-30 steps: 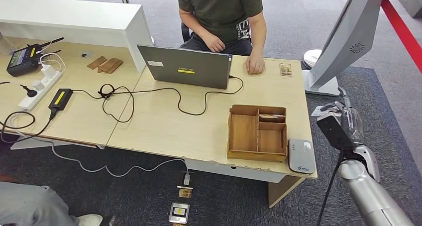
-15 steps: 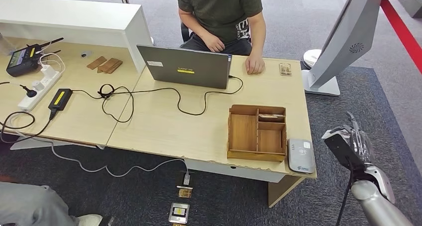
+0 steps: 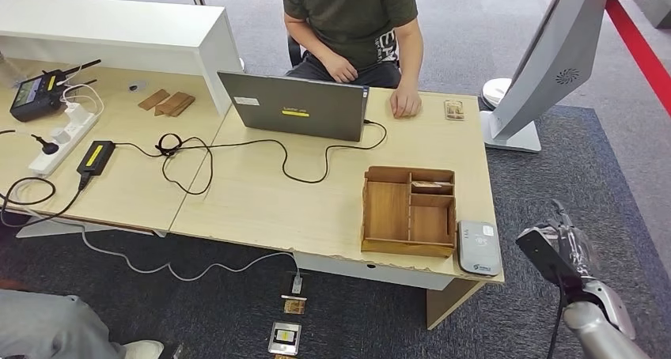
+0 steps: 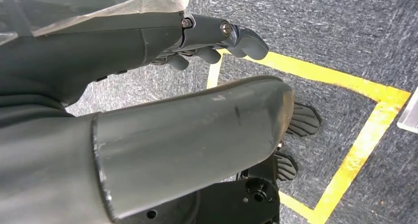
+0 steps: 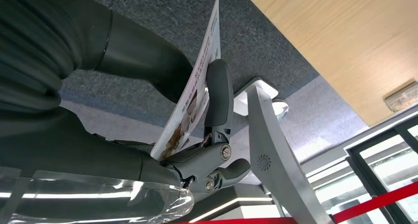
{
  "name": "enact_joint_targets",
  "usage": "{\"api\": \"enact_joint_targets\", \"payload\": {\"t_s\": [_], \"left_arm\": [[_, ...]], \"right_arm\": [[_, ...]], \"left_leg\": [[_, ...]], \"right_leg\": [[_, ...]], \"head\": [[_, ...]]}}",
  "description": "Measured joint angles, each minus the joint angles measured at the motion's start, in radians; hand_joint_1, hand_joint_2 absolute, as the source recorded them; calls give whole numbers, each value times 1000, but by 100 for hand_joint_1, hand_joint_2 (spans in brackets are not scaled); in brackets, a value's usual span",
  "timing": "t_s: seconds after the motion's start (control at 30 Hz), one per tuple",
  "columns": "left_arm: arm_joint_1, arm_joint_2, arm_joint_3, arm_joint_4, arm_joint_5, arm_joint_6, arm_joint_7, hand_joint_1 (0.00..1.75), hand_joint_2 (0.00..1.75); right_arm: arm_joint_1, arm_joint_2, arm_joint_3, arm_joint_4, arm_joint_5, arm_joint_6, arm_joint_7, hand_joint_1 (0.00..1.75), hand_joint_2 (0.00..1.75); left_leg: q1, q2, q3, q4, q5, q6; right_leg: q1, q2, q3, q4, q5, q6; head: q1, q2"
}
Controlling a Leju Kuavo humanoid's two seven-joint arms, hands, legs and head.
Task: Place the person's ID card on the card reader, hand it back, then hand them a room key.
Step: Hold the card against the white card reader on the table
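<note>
Card pinched in the robot's right hand (image 3: 571, 244): the right wrist view shows the ID card (image 5: 194, 91) held on edge between the thick thumb and a darker finger. That hand hangs off the table's near corner, over the dark carpet. The card reader (image 3: 479, 247), a small grey pad, lies on the tabletop just beside the hand, toward the robot's left. Beyond the reader from the hand sits a wooden tray (image 3: 409, 211) with open compartments; something flat lies in one of its far compartments, too small to identify. Further off, across the table, a seated person rests a hand (image 3: 405, 103) on the wood next to a laptop (image 3: 294, 106). The left hand (image 4: 217, 44) hangs by the robot's side over the floor, fingers loosely curled around nothing. Judging by this, the first step is in hand: the card is not yet on the reader. The next move calls for carrying the card sideways over the reader and lowering it flat.
</note>
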Motion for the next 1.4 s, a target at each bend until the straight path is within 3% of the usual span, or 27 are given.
{"api": "enact_joint_targets", "payload": {"t_s": [0.47,0.6,0.9,1.4], "left_arm": [[0,1,14,0,0,-19,-5,0,0],[0,3,15,0,0,-32,-10,0,0],[2,10,15,0,0,-41,-11,0,0],[2,13,15,0,0,-41,-11,0,0]], "right_arm": [[0,68,23,11,4,38,-44,175,175],[-9,80,29,-66,-2,71,3,175,175],[-23,76,50,-228,-2,96,46,175,175],[-22,61,75,-312,-2,96,46,175,175]], "left_leg": [[0,0,0,0,0,0],[0,0,0,0,0,0],[0,0,0,0,0,0],[0,0,0,0,0,0]], "right_leg": [[0,0,0,0,0,0],[0,0,0,1,0,0],[0,0,0,0,0,0],[0,0,0,0,0,0]], "head": [[0,0],[0,0],[0,0],[0,0]]}}
